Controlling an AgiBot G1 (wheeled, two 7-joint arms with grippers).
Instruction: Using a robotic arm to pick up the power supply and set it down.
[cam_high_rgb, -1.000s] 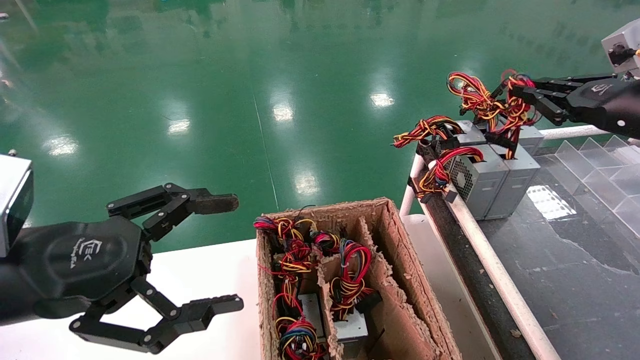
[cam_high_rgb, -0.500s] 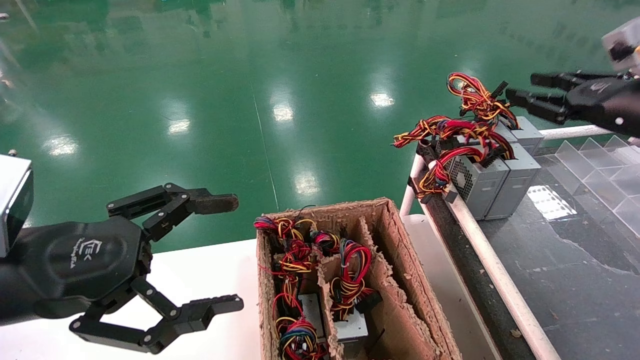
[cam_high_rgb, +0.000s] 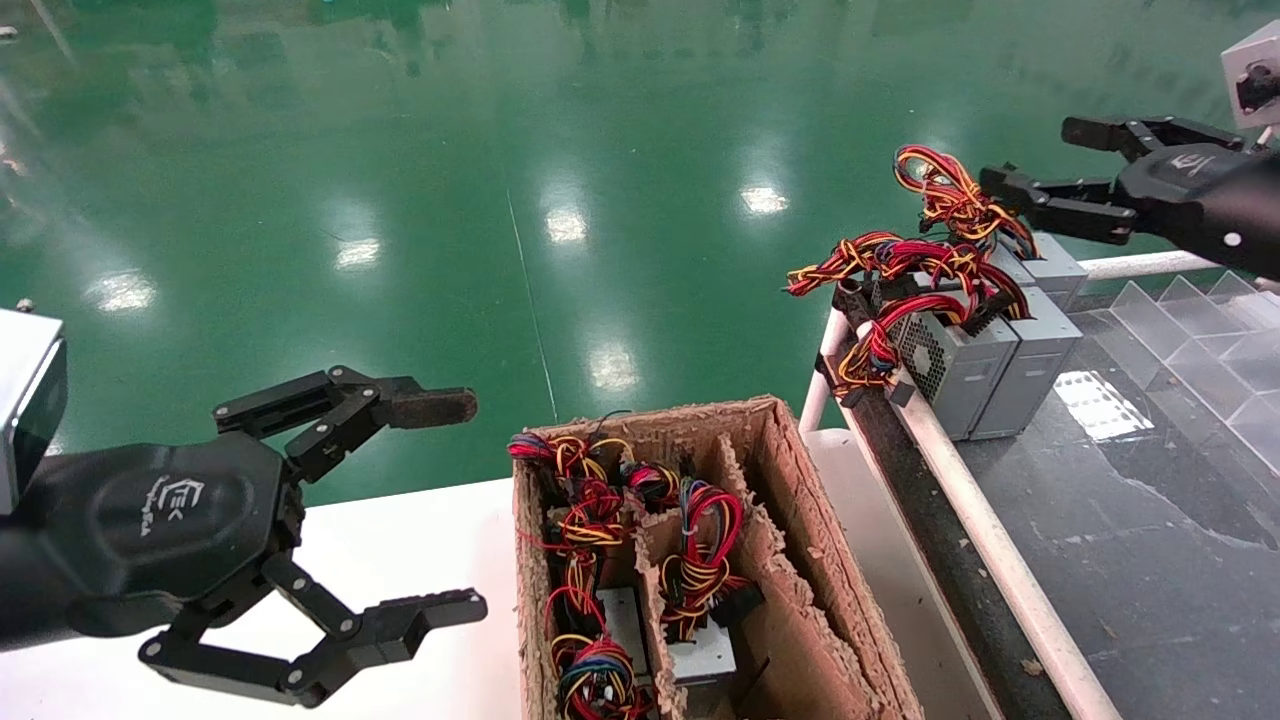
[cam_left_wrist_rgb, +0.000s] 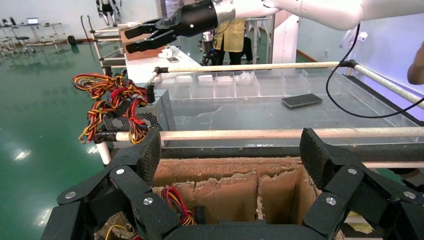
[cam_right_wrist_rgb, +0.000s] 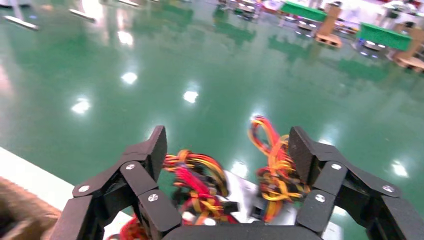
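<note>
Only left wrist view shows a phone (cam_left_wrist_rgb: 301, 100) (behind supplies).

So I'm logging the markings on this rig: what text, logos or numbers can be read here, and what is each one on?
"TEK", with a smaller line below it too small to read: white logo on the palm of the left tool.
A white logo on the palm of the right tool: too small to read.
No readable text on the power supplies or the cardboard box.

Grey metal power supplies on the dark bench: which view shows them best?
The head view: the grey metal power supplies stand side by side, vent and wires visible. The left wrist view shows one partly behind wires; the right wrist view shows mostly wire bundles.
</note>
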